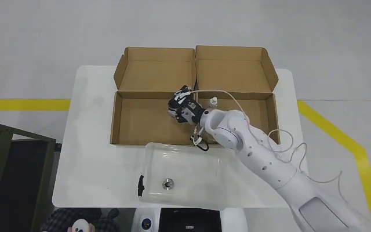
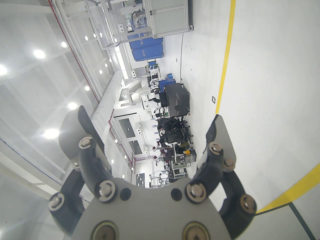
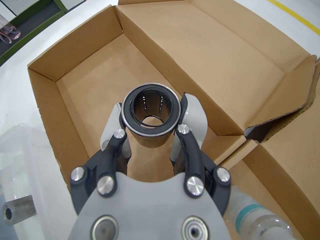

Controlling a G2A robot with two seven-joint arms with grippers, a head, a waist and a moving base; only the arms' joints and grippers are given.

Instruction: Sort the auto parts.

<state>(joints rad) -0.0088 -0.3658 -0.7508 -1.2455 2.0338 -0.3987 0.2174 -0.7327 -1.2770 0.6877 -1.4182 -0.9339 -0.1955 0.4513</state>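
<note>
Right gripper (image 3: 153,106) fingers (image 3: 194,116) clamped on bearing (image 3: 152,130), over cardboard box (image 1: 139,120), centre-left of top view. Left gripper (image 2: 150,115) fingers (image 2: 221,136) apart.

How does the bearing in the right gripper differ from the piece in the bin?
The bearing is clamped in the right gripper over a cardboard box; the piece lies in the clear bin. The bearing is round, black-ringed and wide-bored; the piece is also round, but plain silver and small-holed. Both are metal with a hole.

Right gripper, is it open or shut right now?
Shut: the right gripper clamps a cylindrical bearing from both sides, over the cardboard box.
</note>
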